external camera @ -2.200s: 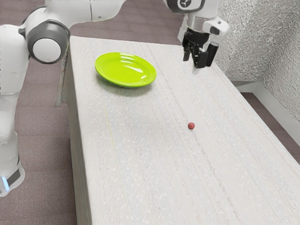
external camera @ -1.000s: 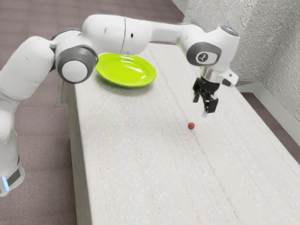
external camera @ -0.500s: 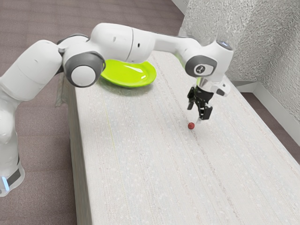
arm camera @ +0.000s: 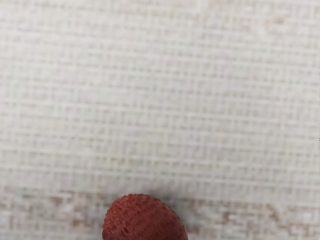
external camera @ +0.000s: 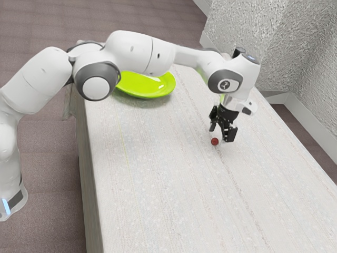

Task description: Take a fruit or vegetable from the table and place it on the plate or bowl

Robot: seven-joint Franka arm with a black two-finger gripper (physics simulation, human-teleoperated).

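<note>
- Where the arm reaches across in the exterior view, a long table (external camera: 158, 184) with a pale, speckled, finely lined top stands on a mauve floor (external camera: 42, 31). A grey, rough-textured wall (external camera: 295, 42) stands at the exterior view's right.
- One plate (external camera: 152, 84) (lime green, glossy, shallow) sits at the table's far end, partly behind the arm.
- One fruit (external camera: 215, 141), a small dark-red ball, lies near the table's middle, well apart from the plate.
- One gripper (external camera: 221, 135) hangs just above the fruit, fingers parted and gripping nothing; the fruit lies at their tips.
- Wrist view: the fruit (arm camera: 144, 220), just under the hand, shows round, finely pebbled red skin. It rests on the table's (arm camera: 160, 100) pale, woven-looking top.
</note>
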